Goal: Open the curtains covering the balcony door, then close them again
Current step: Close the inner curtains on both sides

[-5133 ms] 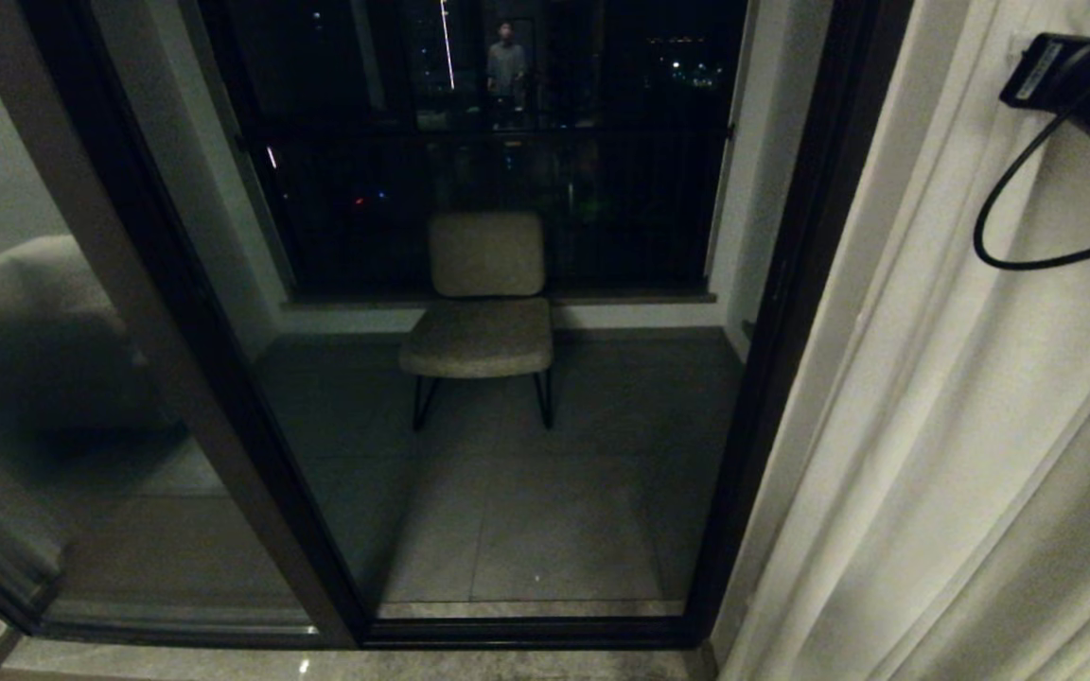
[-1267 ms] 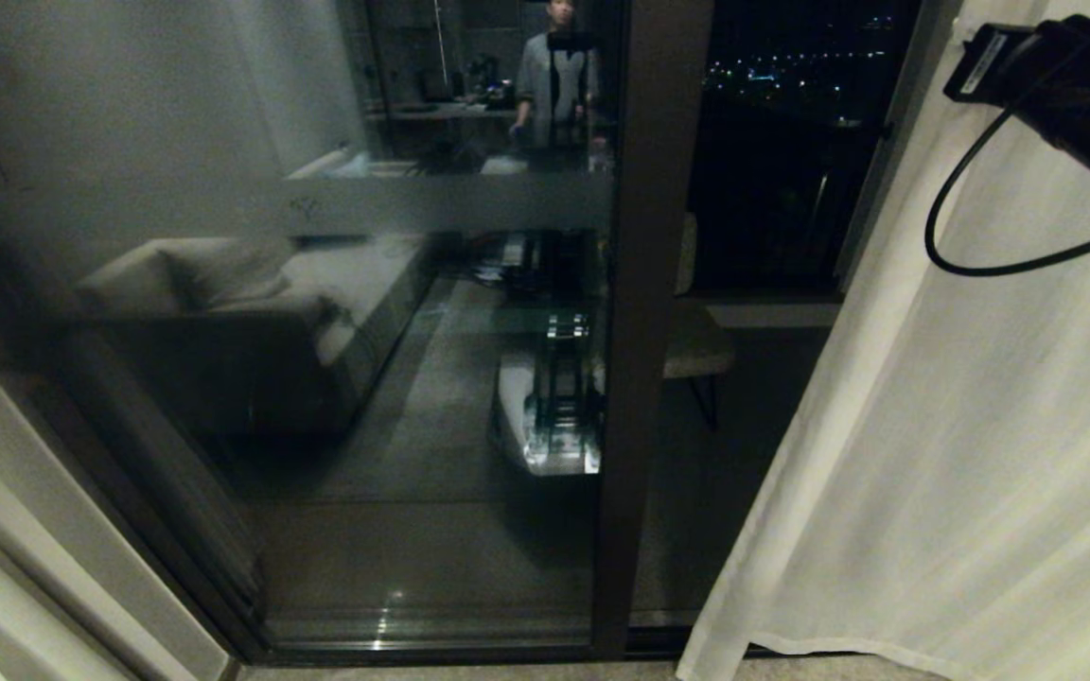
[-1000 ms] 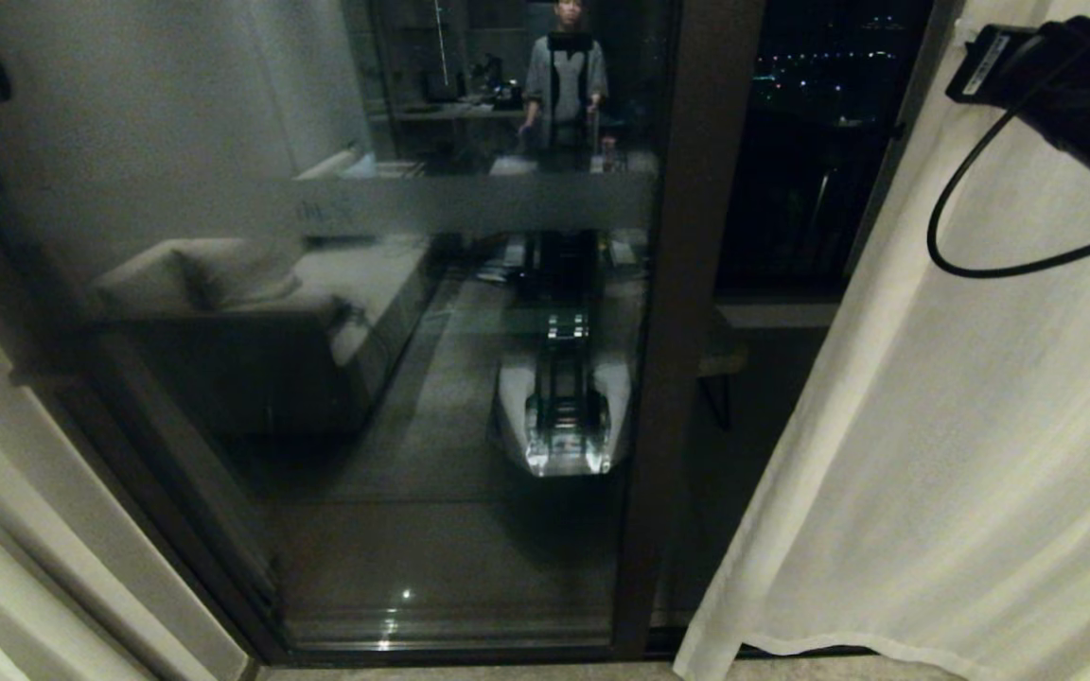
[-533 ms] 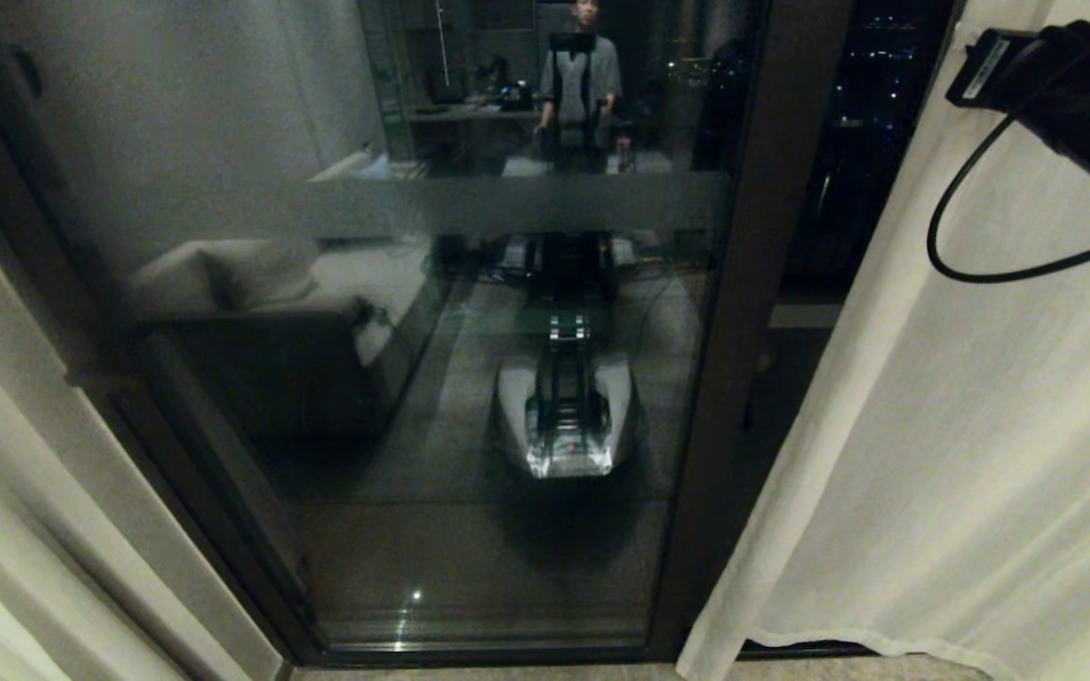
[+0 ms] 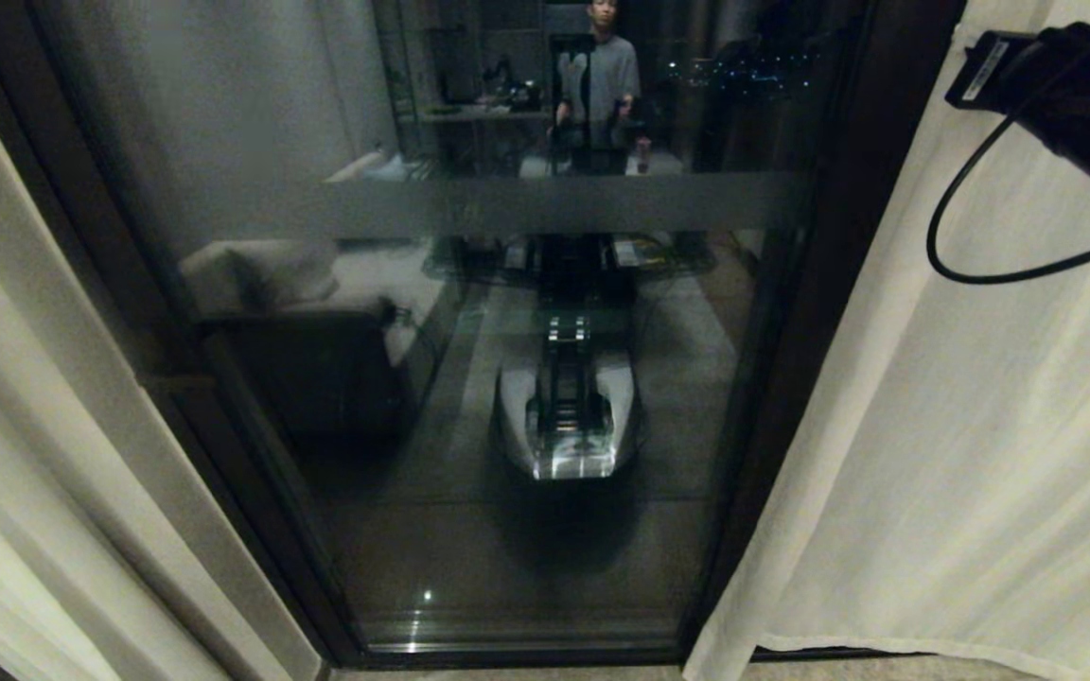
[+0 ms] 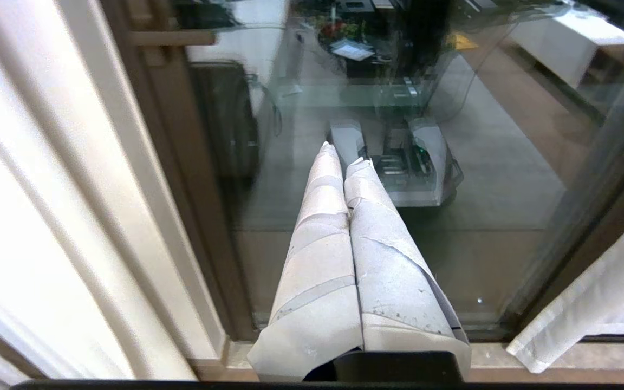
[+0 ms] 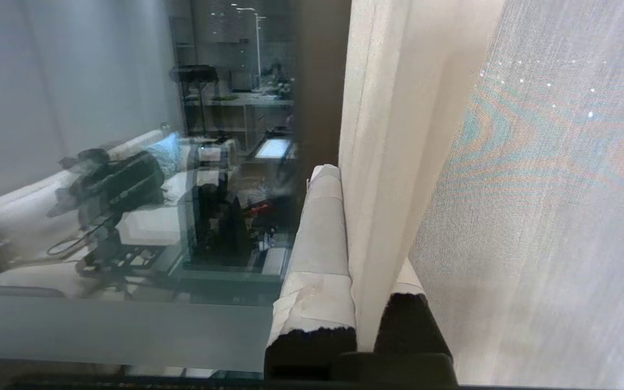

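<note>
Sliding leftward across the glass, the right curtain panel (image 5: pixel 961 454) is covering more of the balcony door (image 5: pixel 545 312) than a few seconds ago, and the chair outside is no longer showing. On the left, the left curtain panel (image 5: pixel 6 492) is hanging gathered beside the left gripper (image 6: pixel 344 157), fingers pressed together, holding nothing. At the far right, the right gripper (image 7: pixel 344 179) is pinching the right panel's leading edge. Judging by this, the closing step is underway; next the edge needs drawing further left. A person (image 5: pixel 602 76) is reflecting in the glass; nothing is blocking the way.
</note>
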Controlling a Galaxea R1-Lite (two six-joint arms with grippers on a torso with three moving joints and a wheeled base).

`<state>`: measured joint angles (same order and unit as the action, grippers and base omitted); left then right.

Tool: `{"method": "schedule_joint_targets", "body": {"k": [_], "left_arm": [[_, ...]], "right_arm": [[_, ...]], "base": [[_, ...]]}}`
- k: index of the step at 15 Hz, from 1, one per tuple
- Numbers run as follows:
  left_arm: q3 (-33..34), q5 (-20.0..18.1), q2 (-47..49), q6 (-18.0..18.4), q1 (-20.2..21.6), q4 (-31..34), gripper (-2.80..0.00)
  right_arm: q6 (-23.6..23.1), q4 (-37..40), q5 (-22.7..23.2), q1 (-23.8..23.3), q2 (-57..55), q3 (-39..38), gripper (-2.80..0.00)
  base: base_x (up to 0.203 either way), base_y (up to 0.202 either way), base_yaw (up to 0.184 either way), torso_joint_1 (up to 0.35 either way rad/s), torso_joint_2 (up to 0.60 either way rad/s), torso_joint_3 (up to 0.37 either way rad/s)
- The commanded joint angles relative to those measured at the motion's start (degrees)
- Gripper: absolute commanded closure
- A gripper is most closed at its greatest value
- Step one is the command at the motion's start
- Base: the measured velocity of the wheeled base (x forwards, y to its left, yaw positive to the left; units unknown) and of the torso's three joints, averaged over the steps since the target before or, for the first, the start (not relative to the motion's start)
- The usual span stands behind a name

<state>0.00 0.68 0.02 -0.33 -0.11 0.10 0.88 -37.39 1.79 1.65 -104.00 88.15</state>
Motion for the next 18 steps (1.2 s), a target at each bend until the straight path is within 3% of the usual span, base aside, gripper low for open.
{"method": "schedule_joint_targets", "body": {"k": [1,13,18], "left_arm": [[0.00,0.02,-0.02,-0.02,0.02,-0.01,0.00],[0.00,-0.07,-0.02,0.07,0.02,-0.01,0.00],[0.00,0.02,-0.02,0.07,0.02,-0.01,0.00]], "right_arm": [[0.00,-0.23,0.05,0.02,-0.15,0.00,0.00],[0.00,-0.58,0.05,0.02,0.29,-1.13,0.00],[-0.17,-0.75,0.14,0.15,0.37,-0.96,0.00]], "base": [[0.000,0.189,0.001,0.007,0.00,0.007],[0.000,0.190,0.001,0.003,0.00,0.003],[0.000,0.036,0.000,0.002,0.00,0.002]]}}
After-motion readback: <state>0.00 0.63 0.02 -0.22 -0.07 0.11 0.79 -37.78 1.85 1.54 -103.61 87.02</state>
